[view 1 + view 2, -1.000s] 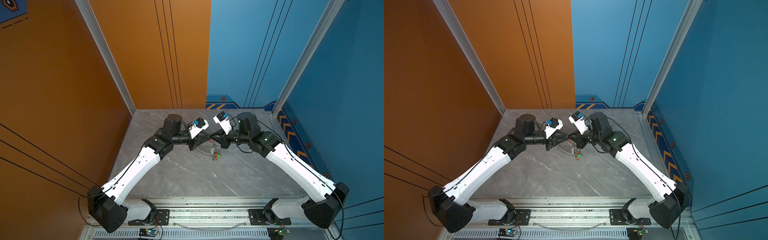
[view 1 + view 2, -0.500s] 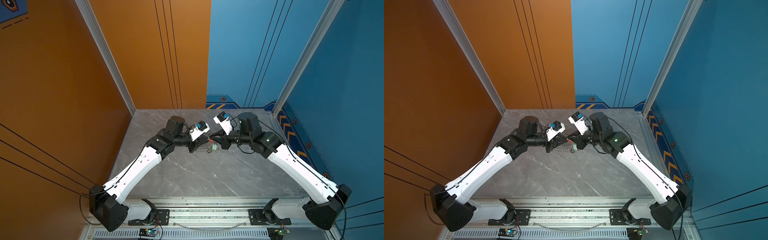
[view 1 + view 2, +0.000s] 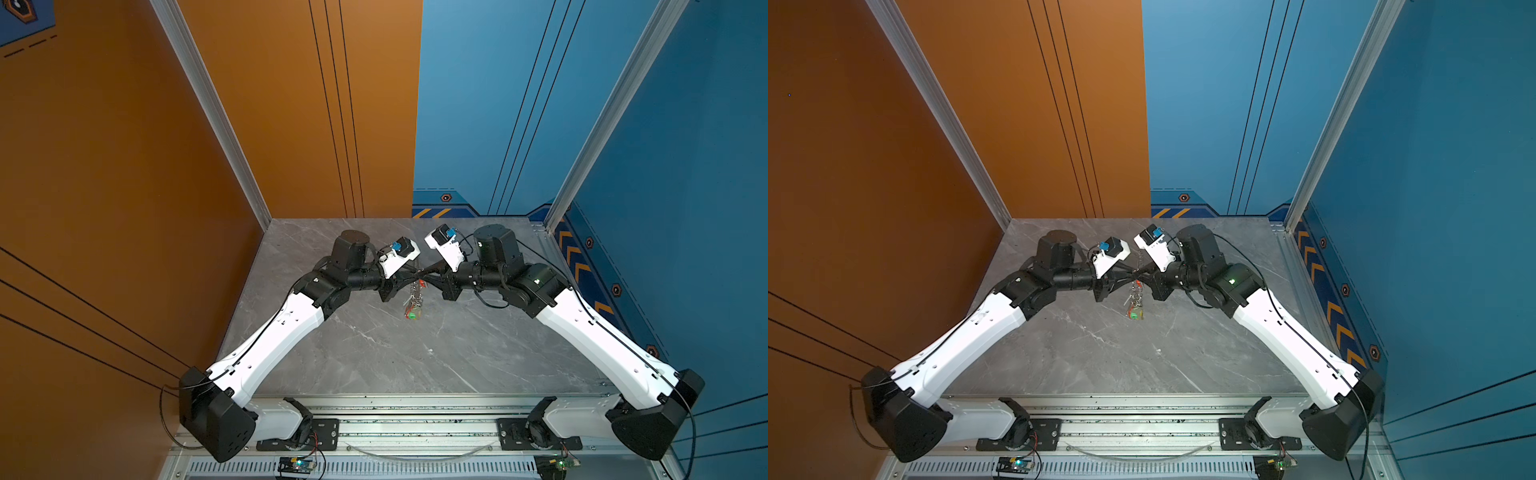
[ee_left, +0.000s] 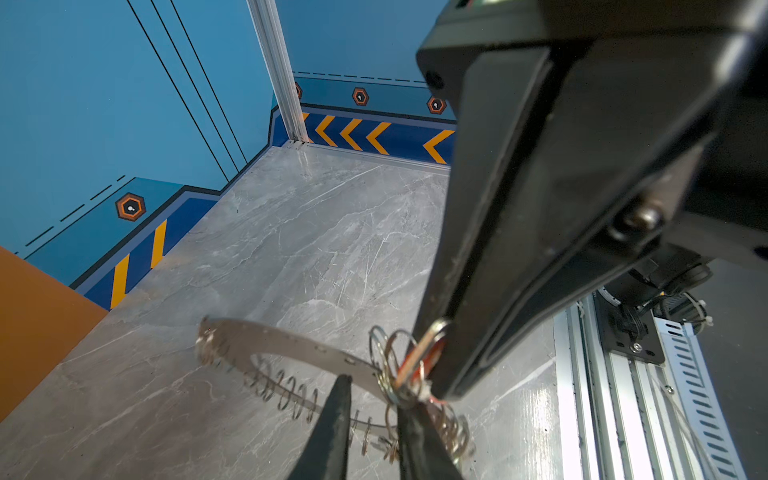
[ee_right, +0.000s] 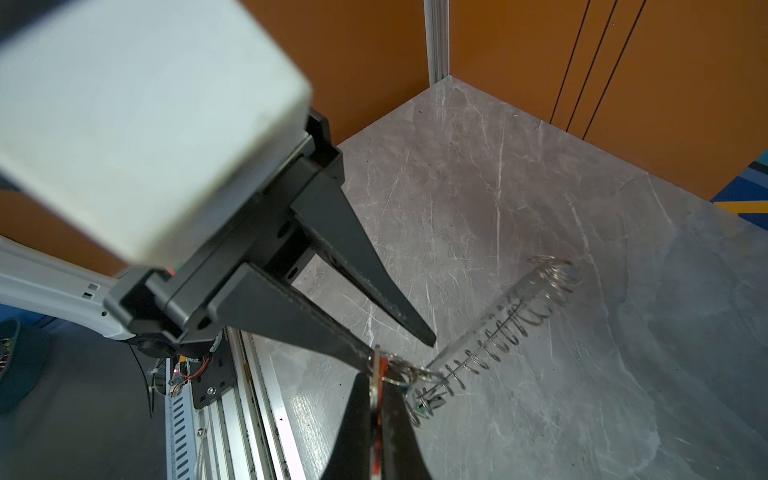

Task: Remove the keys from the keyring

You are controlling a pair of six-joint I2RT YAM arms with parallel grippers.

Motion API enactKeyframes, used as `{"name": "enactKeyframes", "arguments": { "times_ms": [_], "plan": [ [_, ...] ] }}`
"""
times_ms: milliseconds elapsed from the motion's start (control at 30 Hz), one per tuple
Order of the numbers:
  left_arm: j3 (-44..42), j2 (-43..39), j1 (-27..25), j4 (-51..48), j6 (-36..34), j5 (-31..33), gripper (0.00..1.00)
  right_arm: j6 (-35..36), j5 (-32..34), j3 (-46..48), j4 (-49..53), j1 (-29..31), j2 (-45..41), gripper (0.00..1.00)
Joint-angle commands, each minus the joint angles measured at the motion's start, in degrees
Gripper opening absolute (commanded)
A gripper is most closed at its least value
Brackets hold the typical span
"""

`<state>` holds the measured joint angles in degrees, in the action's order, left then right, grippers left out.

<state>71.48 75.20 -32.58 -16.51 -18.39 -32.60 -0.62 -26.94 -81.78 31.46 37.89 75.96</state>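
In both top views my two grippers meet tip to tip above the middle of the table. The keyring [image 3: 415, 295] [image 3: 1136, 297] hangs below them, with a bunch of keys and a green tag [image 3: 411, 315] at its low end. My left gripper [image 4: 372, 392] is slightly open at the keyring [image 4: 291, 343]. One fingertip [image 4: 343, 386] sits at the disc's inner edge and the other at its ringed rim. My right gripper [image 5: 376, 399] is shut on a key with a red tag [image 5: 376, 376]. That key [image 4: 419, 353] is still linked to the rim's rings.
The grey marble table [image 3: 374, 353] has an orange wall [image 3: 124, 208] on the left and blue walls [image 3: 665, 208] at the back and right. An aluminium rail [image 3: 415, 419] carrying both arm bases runs along the front edge.
Half a second ago the keyring was swung up nearly level between the grippers; now it hangs down again. The left arm has hardly moved. The right grip has held.
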Motion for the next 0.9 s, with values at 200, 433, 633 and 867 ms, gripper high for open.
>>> {"name": "enactKeyframes", "arguments": {
  "times_ms": [200,433,633,867],
  "plan": [
    [0.19,-1.64,-0.92,4.56,0.92,-1.94,0.15,1.77,-0.83,-2.77,1.50,0.74,-0.99,0.00],
    [0.41,-1.68,-1.35,4.06,-0.37,-1.81,0.00,1.76,-0.27,-3.25,2.05,0.87,-1.33,0.00],
    [0.75,-1.94,-1.43,1.25,-2.17,-1.29,0.00,2.45,0.93,-4.46,2.72,0.57,-1.65,0.00],
    [1.11,-2.76,-1.54,-2.86,-6.04,0.43,0.00,2.66,4.67,-4.35,2.89,-2.13,-3.56,0.00]
  ]
}}
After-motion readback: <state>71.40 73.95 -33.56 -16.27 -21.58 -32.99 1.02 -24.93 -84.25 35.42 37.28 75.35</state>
